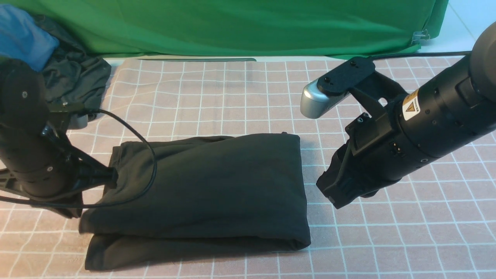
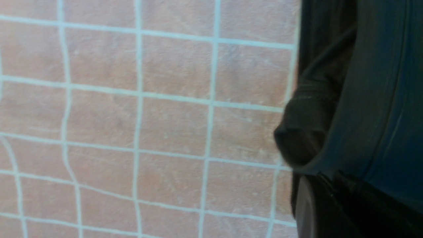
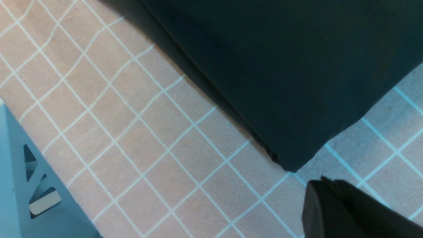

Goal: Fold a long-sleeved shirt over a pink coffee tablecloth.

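The pink coffee tablecloth (image 1: 387, 232) is spread across the surface. The long-sleeved shirt (image 1: 209, 186) is laid folded in a thick rectangle toward the near edge, left of centre. The left gripper (image 1: 110, 176) is seen at the shirt's left edge; its jaws cannot be made out. The right gripper (image 1: 335, 193) is held just beside the right edge, apart from the cloth, jaws seemingly closed on nothing.

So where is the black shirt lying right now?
In the front view, the long-sleeved shirt lies folded on the pink coffee tablecloth, centre-left, between both arms.
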You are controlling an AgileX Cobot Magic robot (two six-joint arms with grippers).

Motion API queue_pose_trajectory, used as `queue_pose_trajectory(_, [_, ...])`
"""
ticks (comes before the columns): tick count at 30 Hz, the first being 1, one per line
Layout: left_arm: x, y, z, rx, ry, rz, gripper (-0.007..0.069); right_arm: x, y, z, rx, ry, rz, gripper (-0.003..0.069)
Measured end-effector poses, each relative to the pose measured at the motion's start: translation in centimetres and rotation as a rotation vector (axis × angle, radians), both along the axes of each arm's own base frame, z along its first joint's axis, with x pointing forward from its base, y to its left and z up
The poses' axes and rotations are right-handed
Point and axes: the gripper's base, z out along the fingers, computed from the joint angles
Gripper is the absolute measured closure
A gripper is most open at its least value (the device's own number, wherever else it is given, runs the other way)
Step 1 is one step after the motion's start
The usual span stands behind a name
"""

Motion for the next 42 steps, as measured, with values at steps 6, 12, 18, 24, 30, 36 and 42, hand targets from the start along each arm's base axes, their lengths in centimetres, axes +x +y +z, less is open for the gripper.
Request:
queue_pose_trajectory(6, [0.6, 0.2, 1.3, 0.018, -0.040, 0.058, 0.0398, 0.0, 0.1, 0.0, 0.009, 0.002, -0.003, 0.0614])
queue_pose_trajectory(12, [2.6, -2.8, 3.1, -0.285, -0.214, 0.077, 0.0361, 0.1, 0.3, 0.2, 0.040, -0.010, -0.016, 0.0614])
queue_pose_trajectory(18, [3.1, -6.0, 1.2, -0.339, -0.149, 0.012, 0.0450, 0.4, 0.5, 0.4, 0.074, -0.038, -0.034, 0.0614])
queue_pose_trajectory(24, [2.1, -4.8, -3.4, -0.206, -0.003, 0.060, 0.0562, 0.6, 0.6, -0.1, 0.062, -0.017, -0.031, 0.0614])
queue_pose_trajectory(30, [-0.4, -4.3, -7.1, -0.188, 0.055, 0.104, 0.0597, 0.7, 0.7, -0.2, 0.055, -0.015, -0.023, 0.0614])
queue_pose_trajectory(36, [-1.2, -4.0, -6.4, -0.186, 0.036, 0.104, 0.0597, 0.7, 0.7, -0.2, 0.052, -0.021, -0.012, 0.0614])
queue_pose_trajectory(42, [-1.3, -4.2, -1.1, -0.277, -0.189, 0.117, 0.0597, 0.7, 0.7, -0.2, 0.054, -0.024, -0.012, 0.0614])
